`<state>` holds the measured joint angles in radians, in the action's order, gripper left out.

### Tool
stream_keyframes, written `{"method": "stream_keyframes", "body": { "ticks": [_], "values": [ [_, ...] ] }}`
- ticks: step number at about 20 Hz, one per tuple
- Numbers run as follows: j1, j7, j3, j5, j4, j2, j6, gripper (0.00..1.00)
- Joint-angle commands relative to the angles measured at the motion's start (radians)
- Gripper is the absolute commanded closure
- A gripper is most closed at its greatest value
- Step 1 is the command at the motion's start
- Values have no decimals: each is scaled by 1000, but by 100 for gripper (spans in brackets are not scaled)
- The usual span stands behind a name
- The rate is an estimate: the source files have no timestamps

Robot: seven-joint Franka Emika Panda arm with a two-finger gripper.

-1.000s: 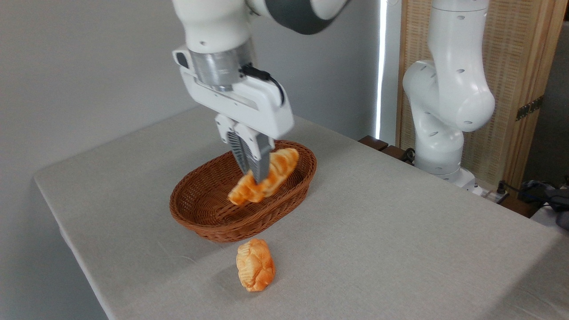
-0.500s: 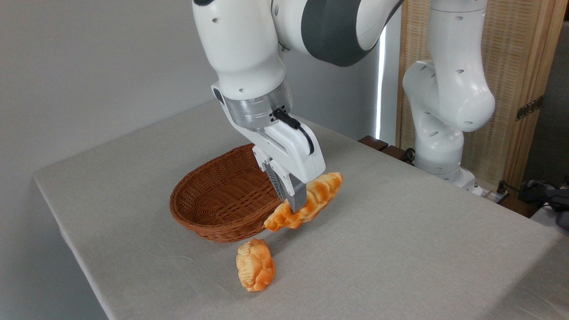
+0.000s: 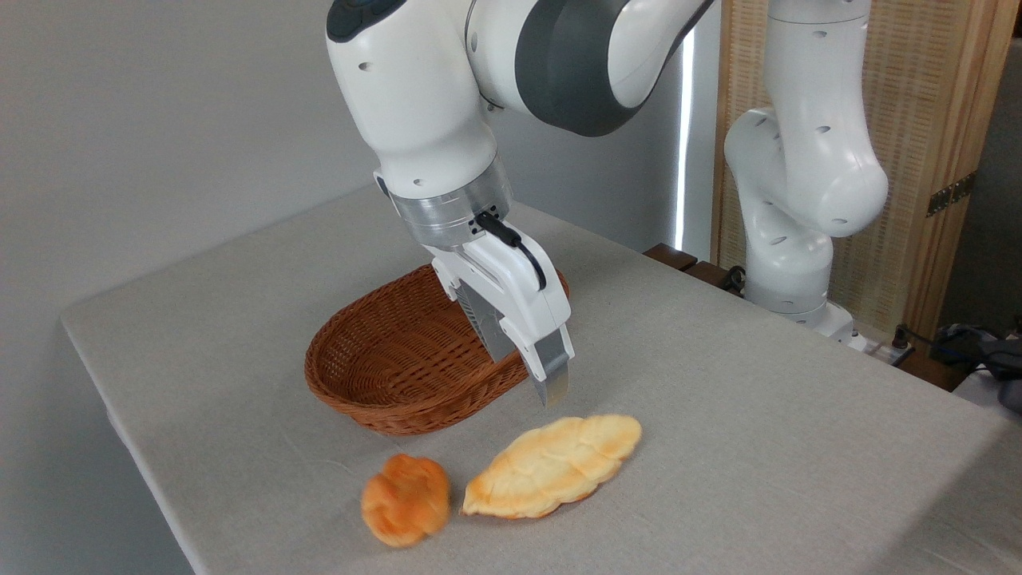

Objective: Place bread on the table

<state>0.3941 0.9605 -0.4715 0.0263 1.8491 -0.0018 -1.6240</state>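
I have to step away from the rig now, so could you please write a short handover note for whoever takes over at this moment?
Gripper: holds nothing and hangs just above the table, between the basket and the bread; it is open.
Bread: lying flat on the table, in front of the wicker basket, pale underside up.
Small bun: on the table just left of the bread; it looks blurred, so it may be moving.
Basket: nothing visible in it.
Done: bread is out of the basket and on the table.
Left: probably only to lift the arm clear.
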Motion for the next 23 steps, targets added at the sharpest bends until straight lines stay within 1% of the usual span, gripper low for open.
{"method": "stream_keyframes", "body": {
  "ticks": [1, 5, 7, 9, 12, 13, 14, 15, 17, 23],
  "values": [
    [8, 10, 1, -17, -2, -12, 21, 0],
    [8, -9, 28, -17, -24, -15, 4, 0],
    [8, -45, 36, -16, -43, -17, -7, 0],
    [8, -113, 48, -5, -47, -17, -58, 0],
    [8, -212, 62, -3, -45, -14, -158, 0],
    [8, -245, 82, 7, -45, -10, -192, 0],
    [8, -282, 89, 20, -45, -3, -226, 0],
    [8, -314, 91, 21, -45, 6, -246, 0],
    [8, -324, 99, 21, -45, 9, -255, 0],
    [2, -316, 93, 21, -45, 8, -252, 0]
  ]
}}
